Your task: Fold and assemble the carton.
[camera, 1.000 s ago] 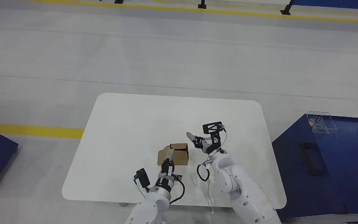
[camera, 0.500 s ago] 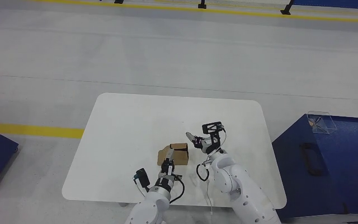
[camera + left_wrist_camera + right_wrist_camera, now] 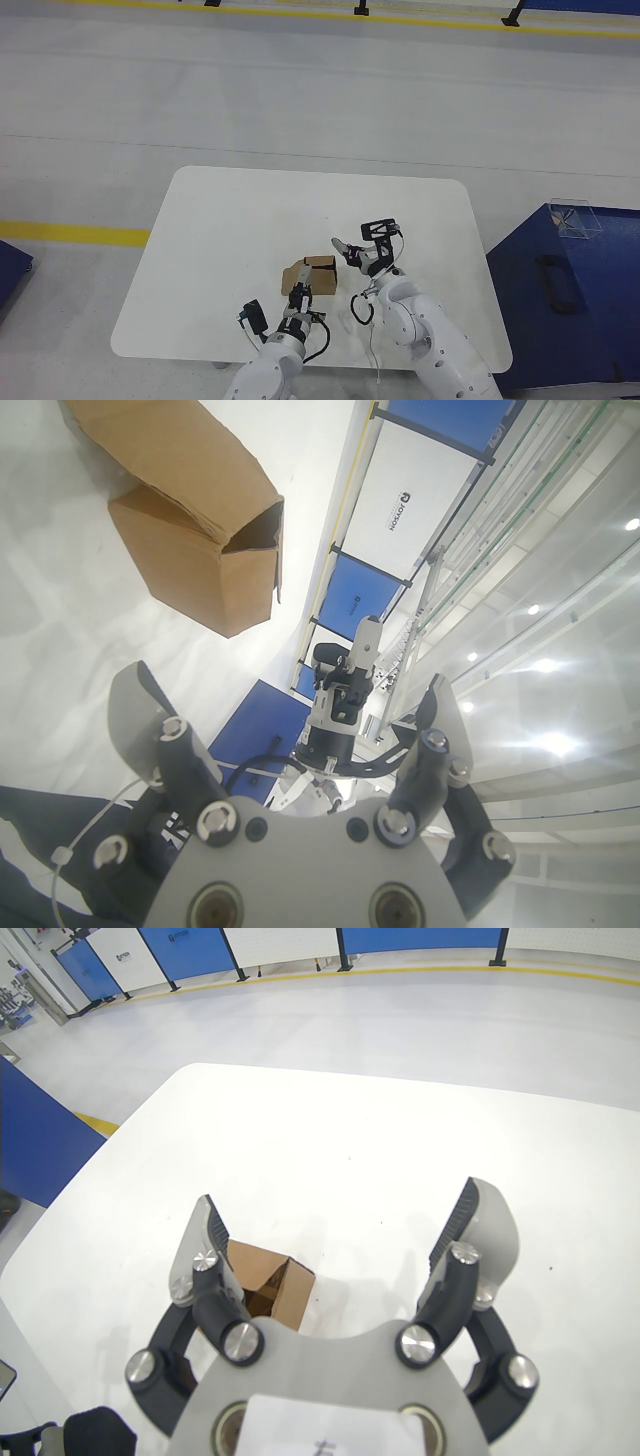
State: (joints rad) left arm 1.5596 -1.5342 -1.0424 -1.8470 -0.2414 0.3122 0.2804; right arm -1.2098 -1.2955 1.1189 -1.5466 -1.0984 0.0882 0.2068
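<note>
Here the white worktop [image 3: 250,210] with rounded corners takes up the middle of the top view, and the carton [image 3: 312,273] lies on it in the lower middle of the frame, close to the worktop's near edge. The carton is plain brown cardboard, only partly formed: in the left wrist view its panels meet at slack angles and one end gapes, showing a dark hollow behind a loose flap. In the right wrist view that open end again shows a shaded inside. The left hand [image 3: 302,297] sits just below the carton in the top view, well above the worktop; its two fingers are spread wide and nothing lies between them, and the left wrist view shows bare white surface between them and the carton. The right hand [image 3: 352,248] hovers just to the right of the carton in the top view, its ribbed fingers [image 3: 217,1228] also set well apart and empty. One of them overlaps the carton's edge in the right wrist view, but whether it touches the cardboard cannot be told. At the right edge of the top view stands a blue cabinet [image 3: 560,290] with a small clear box [image 3: 572,216] on it. A yellow line [image 3: 70,234] crosses the grey floor at the left.
</note>
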